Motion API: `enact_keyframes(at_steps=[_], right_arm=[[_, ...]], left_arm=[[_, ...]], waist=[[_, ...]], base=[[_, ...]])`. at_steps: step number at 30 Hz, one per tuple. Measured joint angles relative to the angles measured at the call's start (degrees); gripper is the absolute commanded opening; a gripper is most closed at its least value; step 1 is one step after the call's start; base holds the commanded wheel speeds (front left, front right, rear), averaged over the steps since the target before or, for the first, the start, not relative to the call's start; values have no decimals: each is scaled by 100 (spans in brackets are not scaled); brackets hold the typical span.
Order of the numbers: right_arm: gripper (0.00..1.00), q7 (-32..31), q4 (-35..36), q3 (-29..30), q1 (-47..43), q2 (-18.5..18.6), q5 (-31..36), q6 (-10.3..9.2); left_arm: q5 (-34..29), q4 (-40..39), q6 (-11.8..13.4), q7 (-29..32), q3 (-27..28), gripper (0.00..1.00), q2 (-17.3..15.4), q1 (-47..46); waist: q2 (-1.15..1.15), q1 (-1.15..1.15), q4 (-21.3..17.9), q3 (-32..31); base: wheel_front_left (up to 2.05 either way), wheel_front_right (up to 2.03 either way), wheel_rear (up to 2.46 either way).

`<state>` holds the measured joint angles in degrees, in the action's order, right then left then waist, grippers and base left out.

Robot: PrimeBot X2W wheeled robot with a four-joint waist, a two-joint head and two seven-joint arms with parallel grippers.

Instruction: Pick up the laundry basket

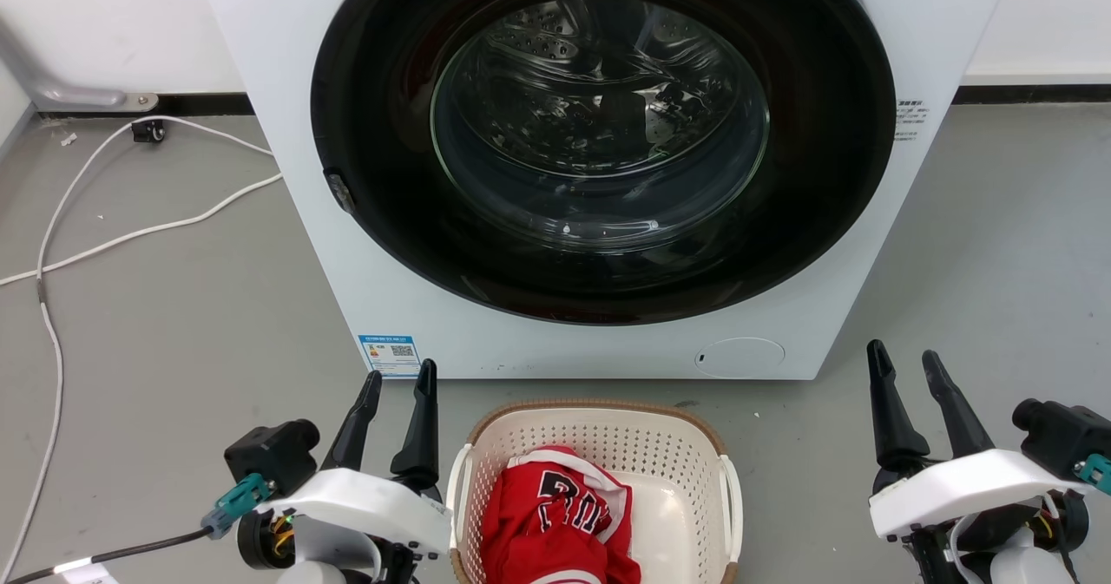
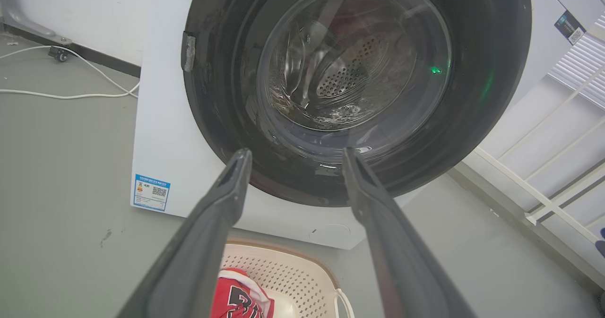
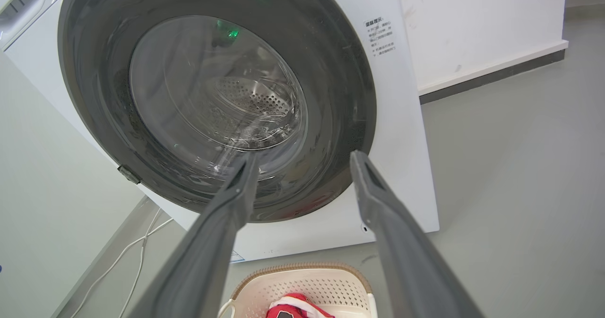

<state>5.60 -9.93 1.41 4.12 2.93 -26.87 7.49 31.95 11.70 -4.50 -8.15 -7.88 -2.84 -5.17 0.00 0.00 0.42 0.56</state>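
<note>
Laundry basket (image 1: 660,454), cream plastic, rounded-rectangular, with perforated walls, a brown woven-look rim and white side handles: it stands on the grey floor (image 1: 174,332) at 6 o'clock in the head view. Its far rim lies near the foot of the white front-loading washer (image 1: 286,133), apart from it. The near end is cut off by the picture edge.

Contents: a red jersey with white trim and dark lettering (image 1: 555,523) lies crumpled in the basket's 9 o'clock half. The 3 o'clock half shows bare cream bottom.

Left gripper (image 1: 399,374): it stands just beside the basket at its 9 o'clock side, above the floor. Its two dark fingers are parted and point toward the washer, with nothing between them. It does not touch the handle.

Right gripper (image 1: 903,354): it stands at the basket's 3 o'clock side, well apart from it. Its fingers are spread and hold nothing.

Washer: the round dark door with its glass window (image 1: 599,124) is closed. A small blue label (image 1: 390,355) sits at the front panel's 7 o'clock corner.

Floor: a white cable (image 1: 130,237) trails at 9 o'clock of the washer.
</note>
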Motion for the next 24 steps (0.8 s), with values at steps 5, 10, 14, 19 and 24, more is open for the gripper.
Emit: enact_keyframes(at_steps=[5, 10, 14, 19, 24], right_arm=[[100, 20, 30, -3, -3, 0, 335, 0], [100, 27, 66, -20, -30, 0, 631, 0], [100, 27, 73, -33, -54, 0, 848, 0], [100, 42, 85, -45, -55, 0, 1126, 0], [100, 49, 101, -63, -59, 0, 1355, 0]], left_arm=[[-349, 10, 57, -70, -49, 100, -1, -11], [-670, 29, 111, -147, -85, 100, -1, -14], [-910, 53, 154, -197, -103, 100, -1, -47], [-1180, 78, 200, -264, -133, 100, -1, -66], [-1438, 93, 248, -323, -154, 100, -1, -72]], waist=[[0, 0, -1, -2], [0, 1, 0, 9], [0, 0, 2, 20], [0, 0, 8, 29], [0, 0, 12, 36]], base=[[0, 0, 0], [0, 0, 0], [0, 0, 0], [0, 0, 0], [0, 0, 0]])
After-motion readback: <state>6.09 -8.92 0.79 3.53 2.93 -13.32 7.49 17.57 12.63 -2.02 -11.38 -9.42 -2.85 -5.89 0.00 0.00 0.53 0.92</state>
